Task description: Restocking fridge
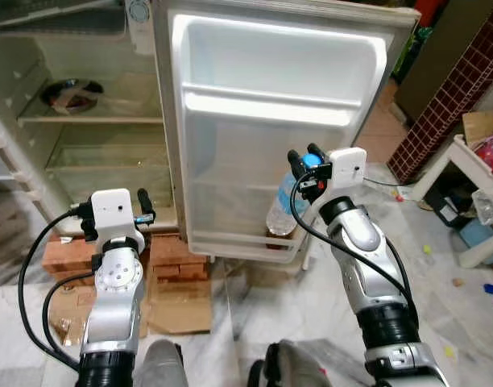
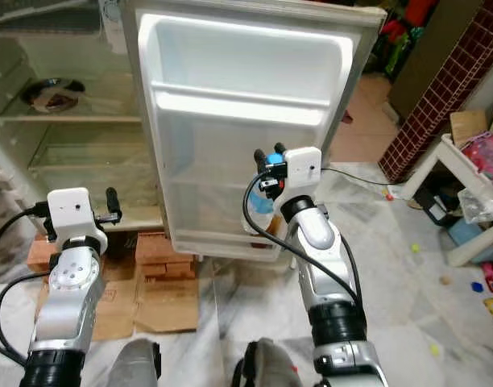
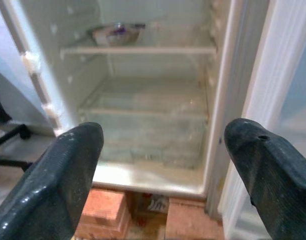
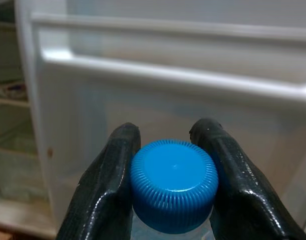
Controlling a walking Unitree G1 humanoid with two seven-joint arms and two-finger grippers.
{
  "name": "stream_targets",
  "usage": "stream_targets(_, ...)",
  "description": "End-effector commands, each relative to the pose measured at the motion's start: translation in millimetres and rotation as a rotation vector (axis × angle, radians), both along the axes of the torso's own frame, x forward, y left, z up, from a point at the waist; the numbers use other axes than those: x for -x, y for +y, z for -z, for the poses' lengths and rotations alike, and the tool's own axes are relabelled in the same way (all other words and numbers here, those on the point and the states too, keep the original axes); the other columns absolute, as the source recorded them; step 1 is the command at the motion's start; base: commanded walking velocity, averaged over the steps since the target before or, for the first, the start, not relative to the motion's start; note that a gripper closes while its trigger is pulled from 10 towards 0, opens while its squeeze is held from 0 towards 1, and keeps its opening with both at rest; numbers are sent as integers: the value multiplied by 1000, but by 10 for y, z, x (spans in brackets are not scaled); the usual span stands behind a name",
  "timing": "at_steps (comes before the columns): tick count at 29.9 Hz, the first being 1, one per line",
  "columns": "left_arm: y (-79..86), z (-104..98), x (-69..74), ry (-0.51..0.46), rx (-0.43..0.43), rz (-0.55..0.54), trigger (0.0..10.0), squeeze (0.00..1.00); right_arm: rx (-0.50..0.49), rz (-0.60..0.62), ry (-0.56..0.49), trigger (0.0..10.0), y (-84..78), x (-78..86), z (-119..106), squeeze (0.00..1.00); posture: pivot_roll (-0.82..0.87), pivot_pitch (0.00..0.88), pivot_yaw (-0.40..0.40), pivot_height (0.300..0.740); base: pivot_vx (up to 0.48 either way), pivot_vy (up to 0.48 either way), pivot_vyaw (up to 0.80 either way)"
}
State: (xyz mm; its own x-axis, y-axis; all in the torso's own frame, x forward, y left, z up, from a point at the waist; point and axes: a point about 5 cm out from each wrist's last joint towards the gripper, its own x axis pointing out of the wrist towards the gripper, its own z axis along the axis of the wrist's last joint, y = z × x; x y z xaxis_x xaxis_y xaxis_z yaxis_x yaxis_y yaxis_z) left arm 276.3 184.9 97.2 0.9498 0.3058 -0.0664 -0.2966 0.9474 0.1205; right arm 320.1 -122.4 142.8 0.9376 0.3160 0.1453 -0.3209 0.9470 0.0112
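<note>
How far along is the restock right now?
Done: the fridge door stands open, and a bowl sits on an inner shelf. In hand: the right hand is shut on the blue cap of a water bottle, which is held in front of the open door. Left: releasing the bottle. The left hand is open and holds nothing.

A lived-in home, at the open fridge

An old white fridge (image 1: 85, 121) stands with its door (image 1: 271, 129) swung wide, propped on red bricks (image 1: 170, 254) and flattened brown cardboard (image 1: 178, 302) over a pale marble-patterned floor (image 1: 254, 310). A dark metal bowl (image 1: 69, 93) sits on one shelf. To the right, a white plastic table (image 1: 472, 193), a low maroon-tiled wall (image 1: 452, 89) and scattered small bits of clutter (image 1: 456, 282) suggest everyday household use.
</note>
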Motion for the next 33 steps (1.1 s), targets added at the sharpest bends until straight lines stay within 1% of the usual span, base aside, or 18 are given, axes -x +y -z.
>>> stream_targets(1,-13,23,7,11,-1,2,10000,0,-6,2,-18,10000,-16,-11,-39,0,73,0,-82,618,0,0,0)
stream_targets(5,0,24,9,10,-12,-1,10000,0,-3,3,-18,10000,-19,-11,-37,0,73,0,-82,618,0,302,0)
stream_targets(8,18,11,9,-1,-31,-6,10000,0,-2,2,-18,10000,-20,-12,-38,0,73,0,-81,618,266,354,0)
stream_targets(27,21,13,4,-3,-35,-9,10000,0,-1,-2,-25,10000,-12,-10,-40,0,73,0,-80,618,295,357,0)
stream_targets(33,12,10,2,-4,-41,-3,10000,0,1,-1,-29,10000,-16,-10,-48,0,73,0,-80,618,297,41,0)
